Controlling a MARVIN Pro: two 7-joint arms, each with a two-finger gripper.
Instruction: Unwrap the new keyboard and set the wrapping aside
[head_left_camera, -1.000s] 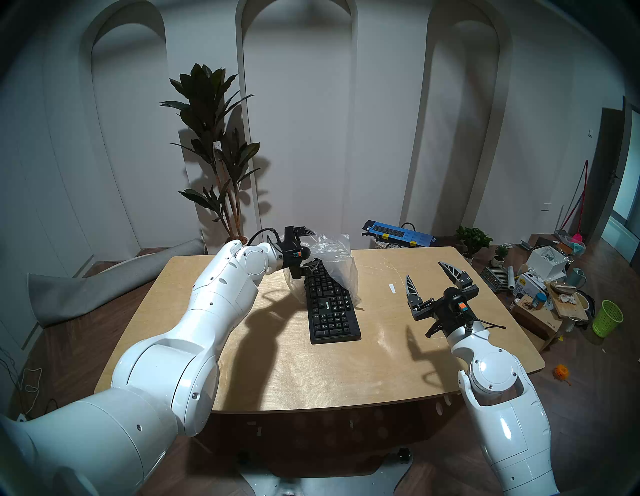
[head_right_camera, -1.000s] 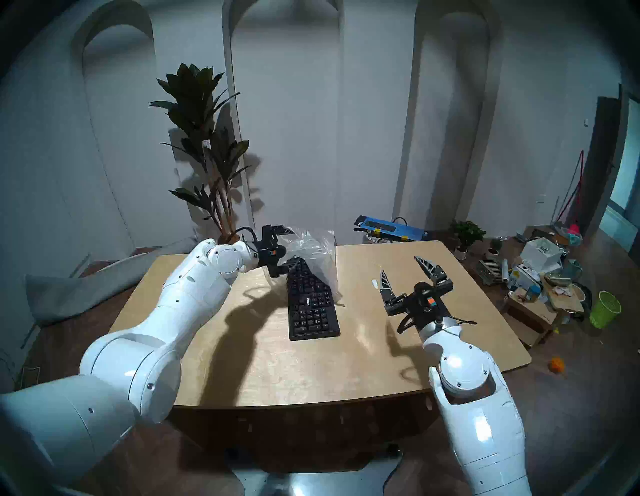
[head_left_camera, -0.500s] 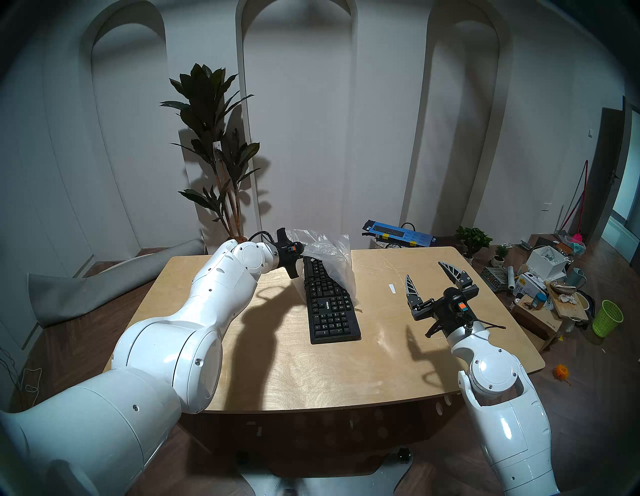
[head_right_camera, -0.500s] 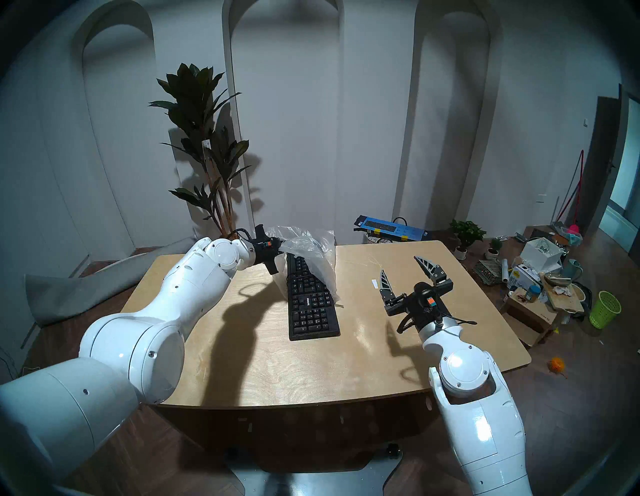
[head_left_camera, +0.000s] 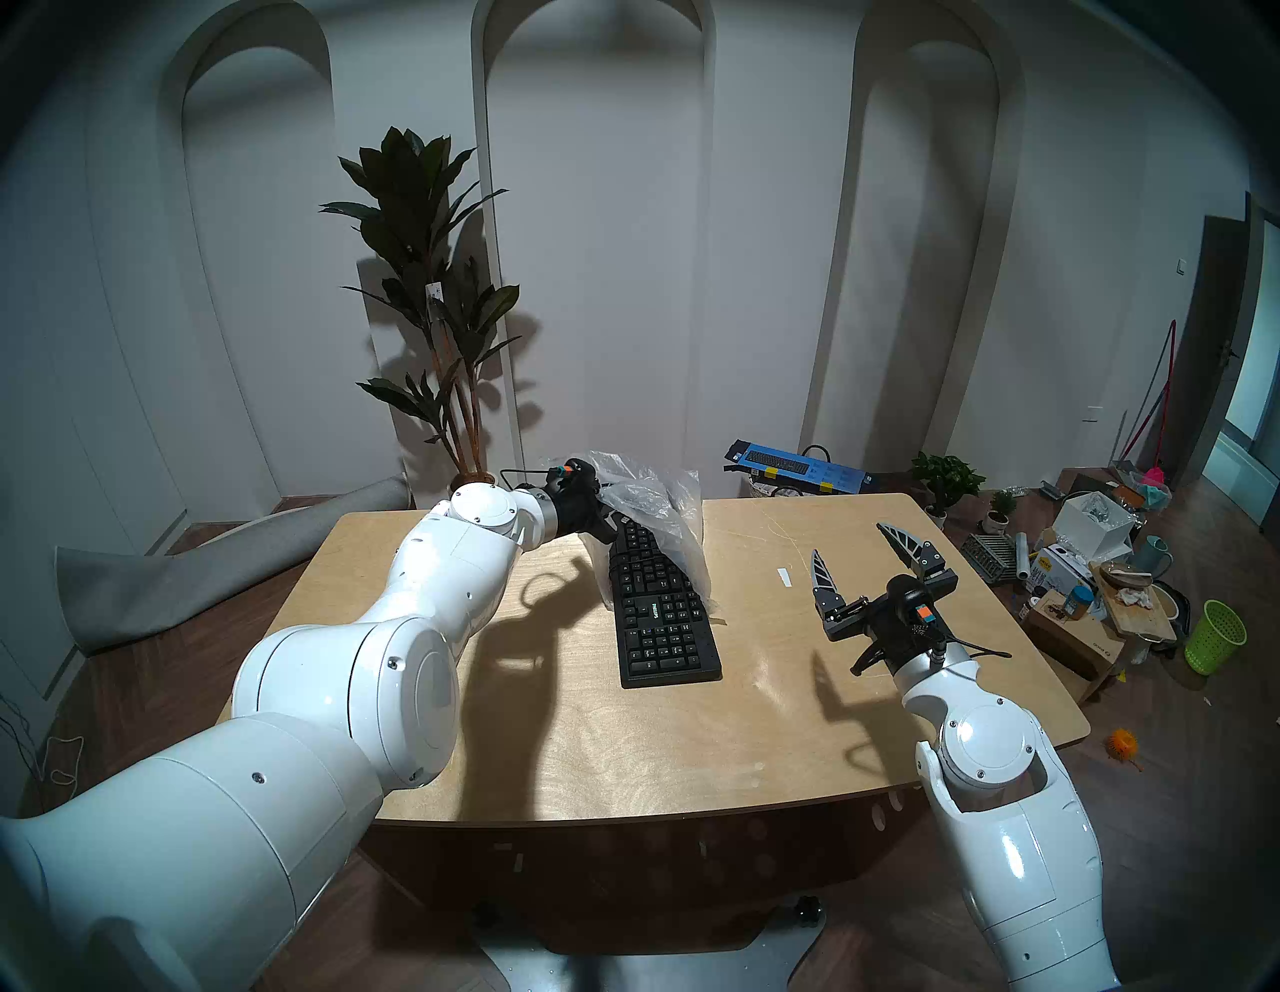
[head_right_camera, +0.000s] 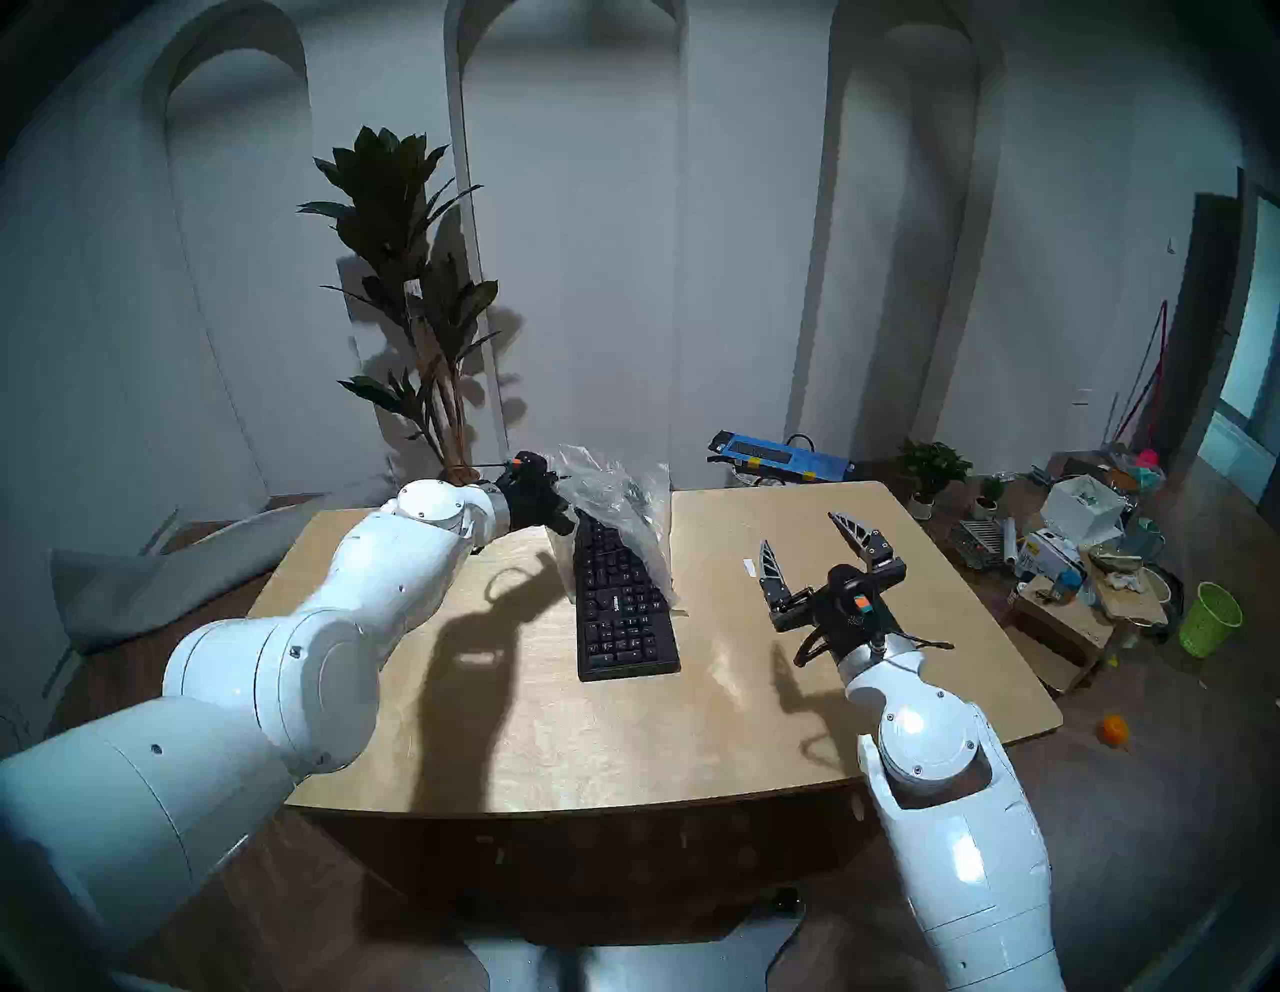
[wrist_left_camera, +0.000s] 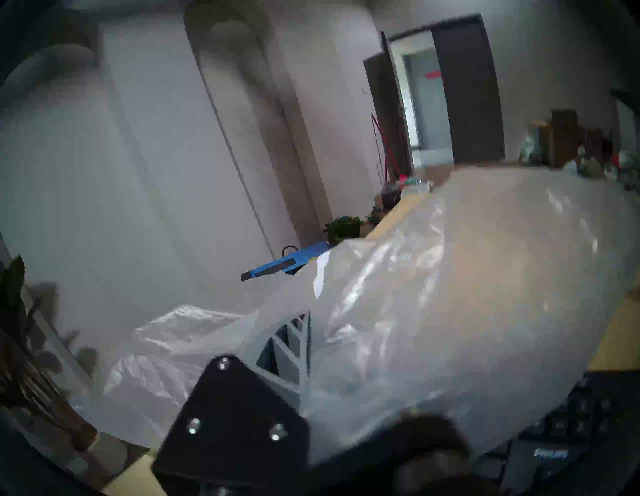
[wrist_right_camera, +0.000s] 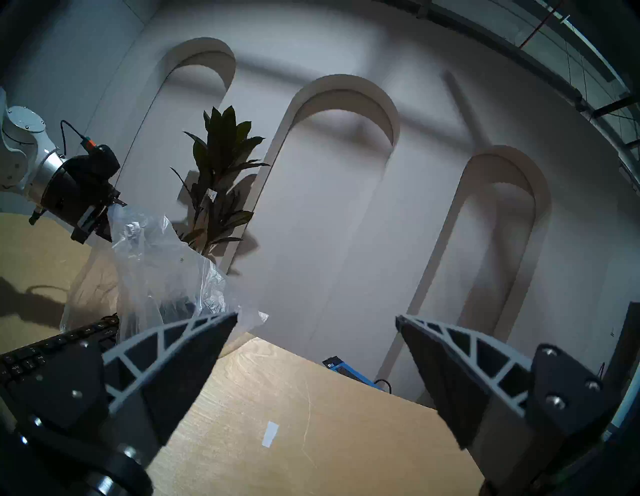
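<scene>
Keyboard (head_left_camera: 661, 609) lies half-freed at the tabletop's (head_left_camera: 554, 748) centre as your left claw (head_left_camera: 604, 518) grips its wrapping (head_left_camera: 658, 509).

You see the black keyboard lengthwise, its near end bare toward 6 o'clock and its far end at 12 o'clock under the crinkled clear bag. Your left claw, at the keyboard's 11 o'clock, is clenched on the plastic, which drapes over its fingers (wrist_left_camera: 287, 350) in the wrist view. Your right claw (head_left_camera: 862, 554), at the keyboard's 3 o'clock and well apart from it, hangs released and empty above the tabletop. A blue box (head_left_camera: 796, 467) lies beyond the far edge.
</scene>
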